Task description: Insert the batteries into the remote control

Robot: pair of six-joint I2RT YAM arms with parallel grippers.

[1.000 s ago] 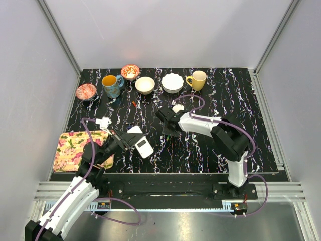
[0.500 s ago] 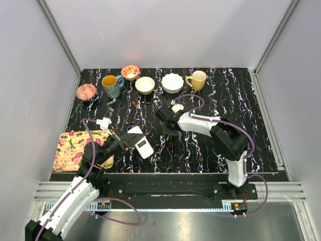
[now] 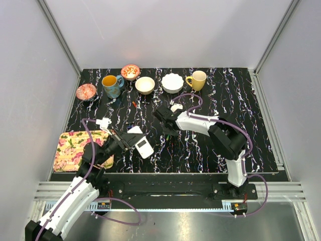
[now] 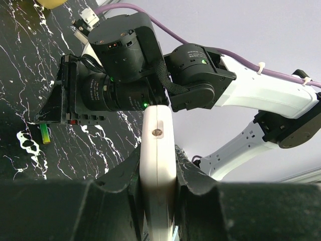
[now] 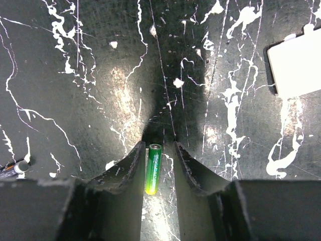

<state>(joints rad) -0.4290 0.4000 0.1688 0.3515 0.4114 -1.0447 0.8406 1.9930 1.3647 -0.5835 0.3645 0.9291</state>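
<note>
The green battery (image 5: 154, 168) lies flat on the black marbled table (image 5: 75, 100), right between the jaws of the right gripper (image 5: 158, 150). The jaws flank it along its length; a sliver of tabletop shows between the battery and one jaw, so the fingers are released rather than pinched on it. The left wrist view shows the same battery (image 4: 45, 134) on the table beneath the right gripper (image 4: 52, 103). A second, dark battery (image 5: 14, 168) with a pale end cap lies well apart, at the lower left edge of the right wrist view, and a flat white panel (image 5: 296, 68) rests on the table at the upper right edge of that view.

The remote control (image 4: 157, 165) is clenched edge-on in the left gripper (image 4: 158, 188), both jaws pressed against its flat faces. From above, the remote control (image 3: 145, 148) sticks out of the left gripper (image 3: 135, 143) near the table's front left, with the white panel (image 3: 134, 129) apart from it, by the right gripper. The right gripper (image 3: 160, 116) hovers low near the table's centre.

A floral tray (image 3: 75, 145) sits at the front left, and along the back edge stand a blue mug (image 3: 111, 85), a yellow mug (image 3: 197, 79) and a white scalloped bowl (image 3: 172, 83)
</note>
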